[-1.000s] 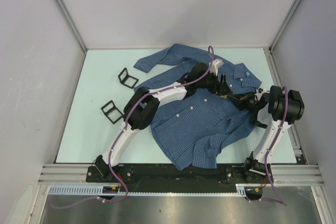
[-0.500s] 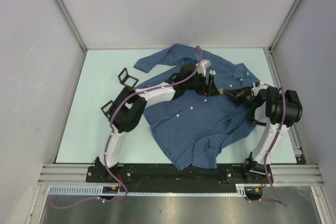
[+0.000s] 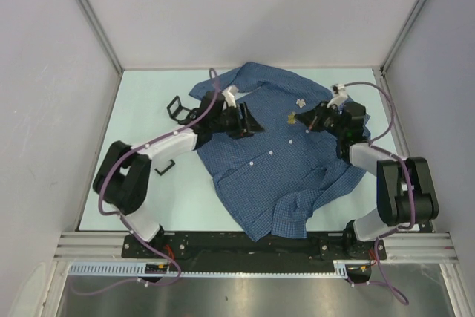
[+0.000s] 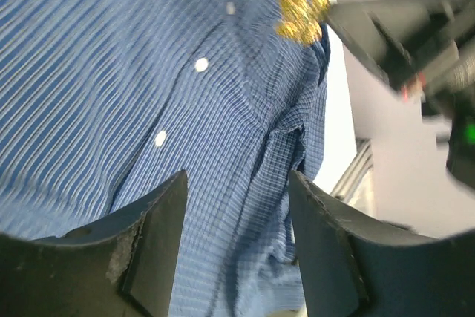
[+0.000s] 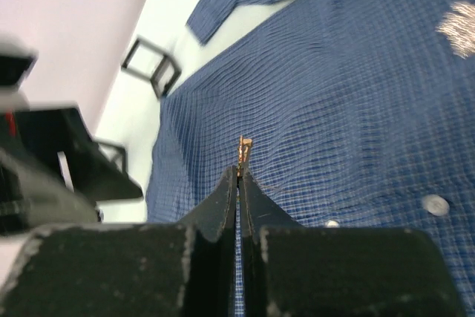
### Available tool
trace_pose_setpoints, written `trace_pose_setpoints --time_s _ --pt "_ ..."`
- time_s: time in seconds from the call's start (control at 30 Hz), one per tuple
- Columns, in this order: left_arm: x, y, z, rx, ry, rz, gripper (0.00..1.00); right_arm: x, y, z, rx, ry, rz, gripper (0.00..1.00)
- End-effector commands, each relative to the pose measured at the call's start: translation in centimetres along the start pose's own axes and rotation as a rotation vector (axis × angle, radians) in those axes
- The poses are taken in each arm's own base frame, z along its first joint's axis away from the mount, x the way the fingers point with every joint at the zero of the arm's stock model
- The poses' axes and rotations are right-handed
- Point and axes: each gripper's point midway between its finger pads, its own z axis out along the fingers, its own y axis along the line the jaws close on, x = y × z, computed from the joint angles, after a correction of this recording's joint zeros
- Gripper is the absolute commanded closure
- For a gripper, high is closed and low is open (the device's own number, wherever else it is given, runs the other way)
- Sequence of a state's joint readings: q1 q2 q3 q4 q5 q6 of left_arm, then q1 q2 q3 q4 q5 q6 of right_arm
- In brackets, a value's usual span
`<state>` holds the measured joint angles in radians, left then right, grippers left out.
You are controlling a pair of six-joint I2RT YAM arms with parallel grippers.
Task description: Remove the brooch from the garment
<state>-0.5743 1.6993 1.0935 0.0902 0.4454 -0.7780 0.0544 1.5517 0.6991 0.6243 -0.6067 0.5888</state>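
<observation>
Jaws of right gripper [image 5: 238, 174] pressed shut, pinching gold brooch [image 5: 243, 146] edge-on, centre of wrist frame, above shirt [image 3: 274, 176] chest. Jaws of left gripper [image 4: 237, 183] wide apart, empty, high over shirt, left of centre in top view. Step: brooch off; held clear of shirt. Next: carry brooch to the left. Count: one shirt, one gold brooch, one pale ornament [image 3: 300, 102], two black frames [image 3: 178, 109].

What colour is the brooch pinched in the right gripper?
Gold. The brooch shows best in the left wrist view, against the blue checked garment.
</observation>
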Motion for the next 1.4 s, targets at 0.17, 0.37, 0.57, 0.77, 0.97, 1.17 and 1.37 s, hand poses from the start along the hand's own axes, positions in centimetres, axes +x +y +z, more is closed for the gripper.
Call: trace_pose_setpoints --time_s 0.17,0.37,0.57,0.77,0.97,1.17,1.37 --pt "-0.9 -2.9 -7.8 0.022 -0.005 -0.453 0.41 4.7 8.0 2.1 -0.174 0.081 -0.569 1.00" --pt "0.0 -1.8 -9.0 -0.099 -0.004 -0.727 0.43 7.8 12.6 2.6 -0.322 0.102 -0.684 1.00" --pt "1.4 0.0 -8.3 -0.174 0.025 -0.825 0.51 9.1 14.9 2.2 -0.391 0.102 -0.777 1.00" --pt "1.9 0.9 -7.6 -0.204 0.016 -0.871 0.52 10.3 17.0 1.8 -0.461 0.099 -0.845 1.00" --pt "2.0 0.6 -6.5 -0.196 0.032 -0.872 0.50 10.8 17.7 1.5 -0.489 0.103 -0.856 1.00" --pt "3.1 0.3 -5.5 -0.204 0.065 -0.880 0.54 11.3 18.4 1.5 -0.481 0.094 -0.890 1.00" --pt "2.9 0.5 -5.3 -0.209 0.042 -0.872 0.67 11.3 18.5 1.4 -0.476 0.092 -0.908 1.00"
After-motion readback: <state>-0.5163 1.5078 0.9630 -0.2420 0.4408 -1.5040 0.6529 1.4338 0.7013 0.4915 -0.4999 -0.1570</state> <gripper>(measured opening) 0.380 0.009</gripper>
